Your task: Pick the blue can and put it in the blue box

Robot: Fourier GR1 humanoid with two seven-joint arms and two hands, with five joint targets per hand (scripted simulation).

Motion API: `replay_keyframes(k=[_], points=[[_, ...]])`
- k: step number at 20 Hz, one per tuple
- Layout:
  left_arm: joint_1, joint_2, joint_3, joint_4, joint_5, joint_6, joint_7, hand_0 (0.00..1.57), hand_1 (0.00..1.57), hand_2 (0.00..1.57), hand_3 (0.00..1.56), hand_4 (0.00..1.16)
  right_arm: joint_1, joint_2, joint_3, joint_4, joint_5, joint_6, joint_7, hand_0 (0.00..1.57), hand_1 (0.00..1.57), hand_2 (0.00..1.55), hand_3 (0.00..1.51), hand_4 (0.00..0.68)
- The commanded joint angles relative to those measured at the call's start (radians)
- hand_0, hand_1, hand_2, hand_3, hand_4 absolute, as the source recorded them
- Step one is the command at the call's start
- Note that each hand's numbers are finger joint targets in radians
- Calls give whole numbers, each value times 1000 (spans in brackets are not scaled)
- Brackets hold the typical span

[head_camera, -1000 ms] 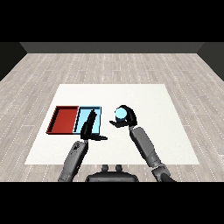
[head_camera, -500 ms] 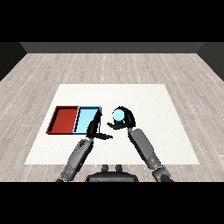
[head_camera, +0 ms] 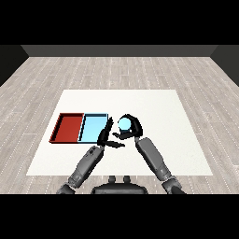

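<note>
Blue can (head_camera: 124, 123) apparently sits inside right hand (head_camera: 130, 133) curled fingers (head_camera: 135, 122).

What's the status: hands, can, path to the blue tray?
Right robot hand curled round blue can. Left robot hand open, between can and blue tray. Can not in tray yet.

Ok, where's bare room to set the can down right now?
Free: the blue tray, bordered by the red tray on its left; also bare table right of the right robot hand. Crowded: the strip beside the blue tray's right edge, where the left robot hand meets the blue can.
</note>
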Motion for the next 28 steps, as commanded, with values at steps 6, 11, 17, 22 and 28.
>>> replay_keyframes(k=[6,11,17,22,28], points=[[-141,0,-18,163,99,11,-34,0,0,0,0,0,36,0,67,-145,6,-46,91,1390,1390,1438,1401,659],[-75,0,-69,103,117,11,-61,0,0,0,0,0,32,0,77,-80,15,-25,39,1406,1406,1429,1392,646],[-9,0,-151,28,72,93,-46,0,0,0,0,0,1,0,135,-94,-23,-67,77,1426,1426,1435,1394,616],[-141,0,-152,111,155,98,-82,0,0,0,0,0,-95,0,194,-15,-33,-137,64,1391,1391,1437,1387,620],[-174,0,-161,142,-59,261,23,412,412,563,294,571,-126,0,253,-10,-91,-169,49,1421,1421,1445,1389,604]])
